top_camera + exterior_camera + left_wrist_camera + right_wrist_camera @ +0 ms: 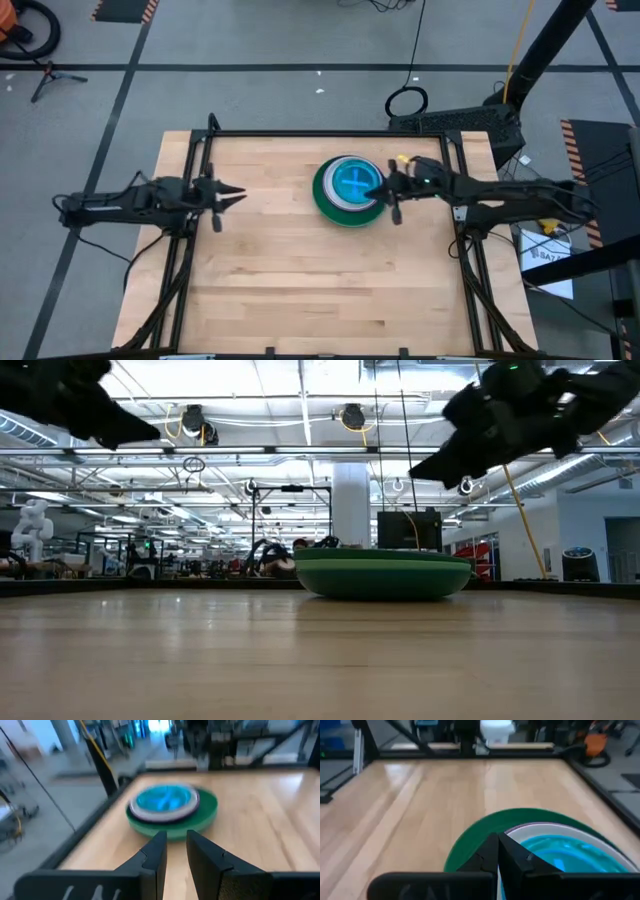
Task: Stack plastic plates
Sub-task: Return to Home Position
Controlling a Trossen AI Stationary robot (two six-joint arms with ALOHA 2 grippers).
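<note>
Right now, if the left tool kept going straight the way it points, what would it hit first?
Most likely the plate stack: the left tool points across the table straight at it, blue plate on top. The low view shows the tool raised, so it might pass just above.

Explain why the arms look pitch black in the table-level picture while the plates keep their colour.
Low view: bright ceiling lights behind turn the left gripper and right gripper into silhouettes; the green plate stack sits lower, against a dimmer background. High view: even overhead light, only soft shadows on the table. Right wrist view: pale sheen streaks the wood.
</note>
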